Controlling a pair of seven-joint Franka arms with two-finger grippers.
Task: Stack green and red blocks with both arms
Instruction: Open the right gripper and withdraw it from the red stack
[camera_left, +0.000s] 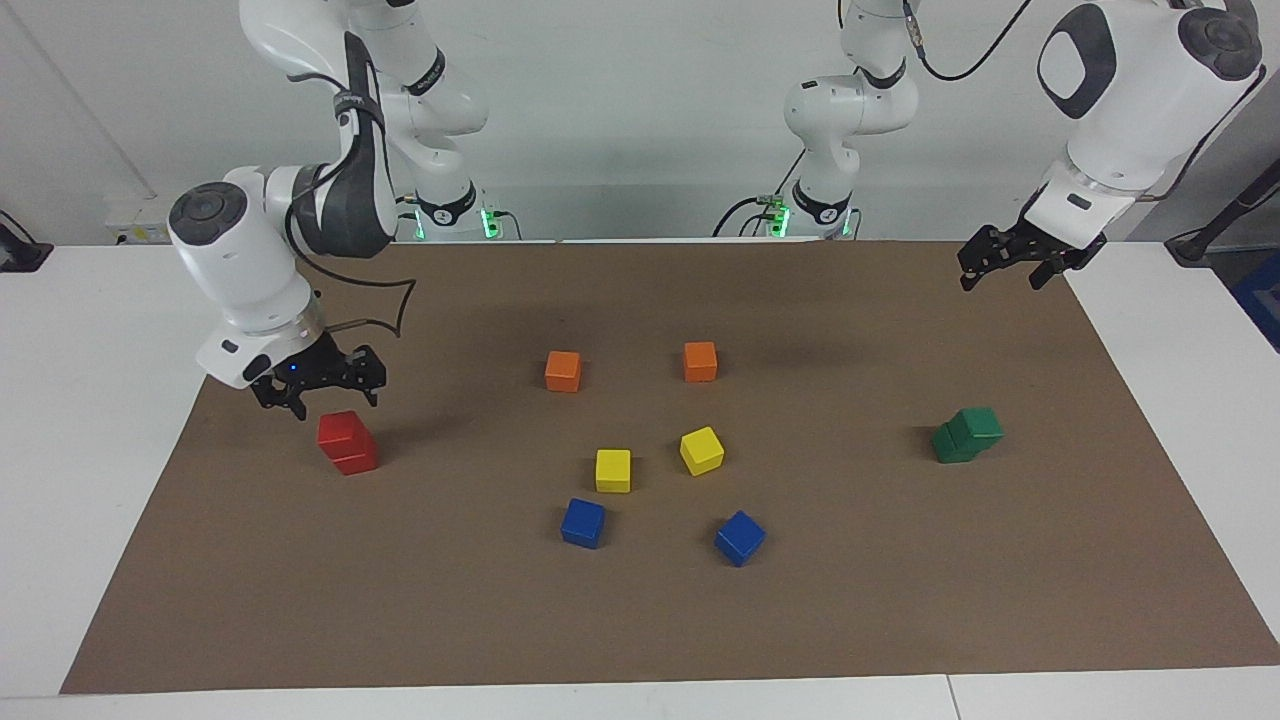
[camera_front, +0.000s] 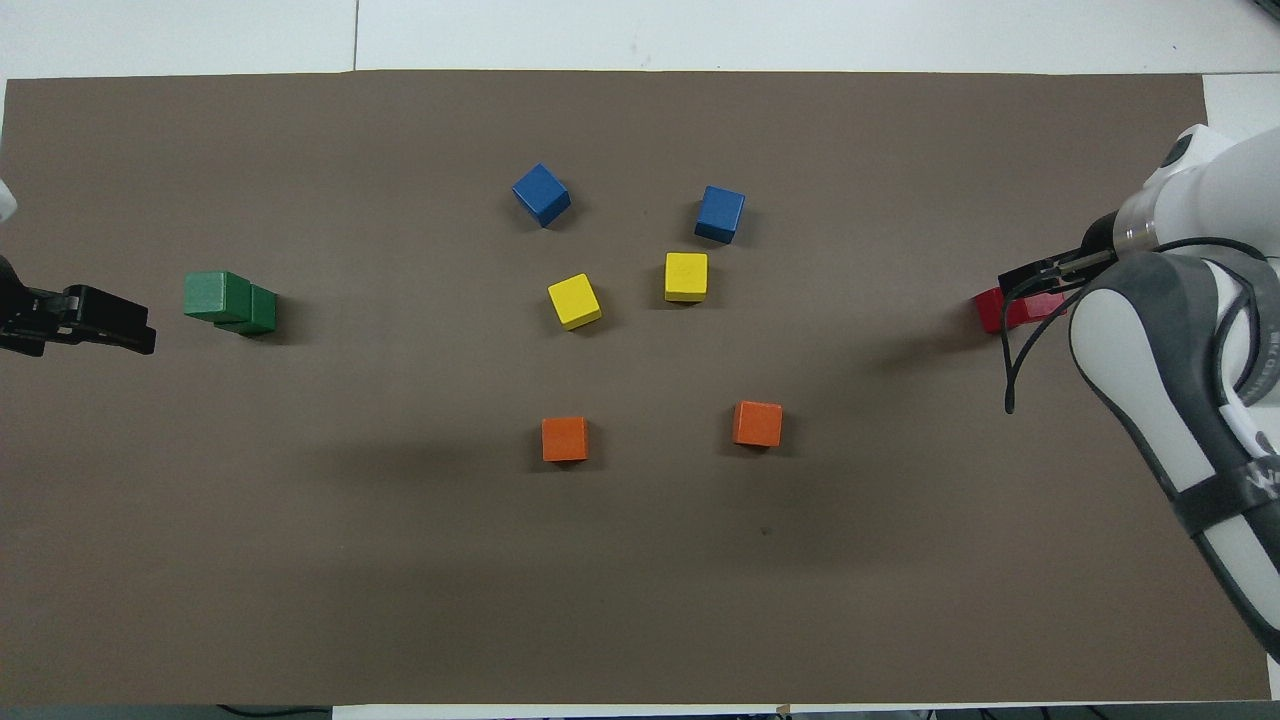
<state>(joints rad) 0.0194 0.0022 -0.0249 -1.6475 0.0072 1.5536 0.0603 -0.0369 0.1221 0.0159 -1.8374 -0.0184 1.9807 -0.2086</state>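
Two stacks look done: right gripper (camera_left: 322, 392), fingers spread, hangs above the red stack (camera_left: 347, 443) at left; left gripper (camera_left: 1010, 262), fingers spread, waits upper right above the green stack (camera_left: 966, 435); next, probably just back away.

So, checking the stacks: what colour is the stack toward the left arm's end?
Dark green; the green stack shows best in the facing view.

Brown mat (camera_left: 900, 620) on white table (camera_left: 90, 420), coloured cubes (camera_left: 613, 470) atop.
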